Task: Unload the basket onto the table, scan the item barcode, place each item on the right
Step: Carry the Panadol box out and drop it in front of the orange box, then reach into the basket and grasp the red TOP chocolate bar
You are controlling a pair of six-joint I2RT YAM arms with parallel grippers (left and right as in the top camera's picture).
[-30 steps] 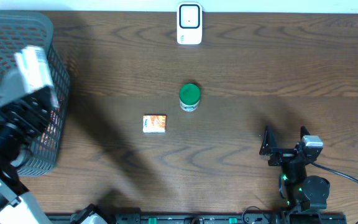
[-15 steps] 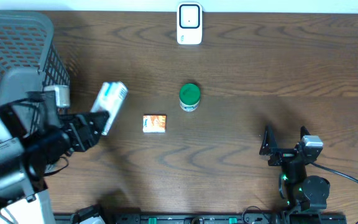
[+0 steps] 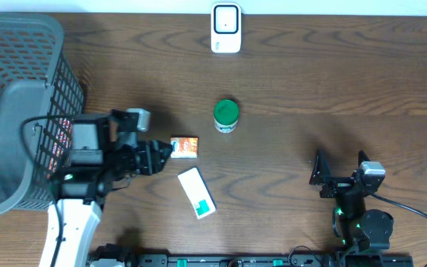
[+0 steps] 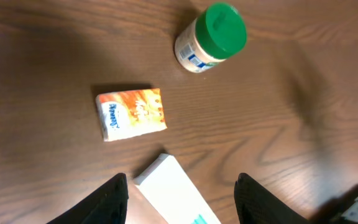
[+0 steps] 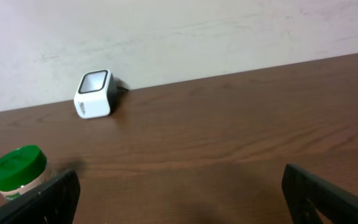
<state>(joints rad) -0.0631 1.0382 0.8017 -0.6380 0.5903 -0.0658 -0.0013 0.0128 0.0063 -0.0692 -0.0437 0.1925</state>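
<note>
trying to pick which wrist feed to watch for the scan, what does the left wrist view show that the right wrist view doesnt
Only the left wrist view shows the orange packet and one end of the white box. Only the right wrist view shows the scanner at the table's far edge, with the wall behind it. Both show the green-lidded jar and the wooden table.

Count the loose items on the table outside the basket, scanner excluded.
3: green-lidded jar mid-table; orange packet front-left of it; white box nearer the front edge. The basket may hide more.
</note>
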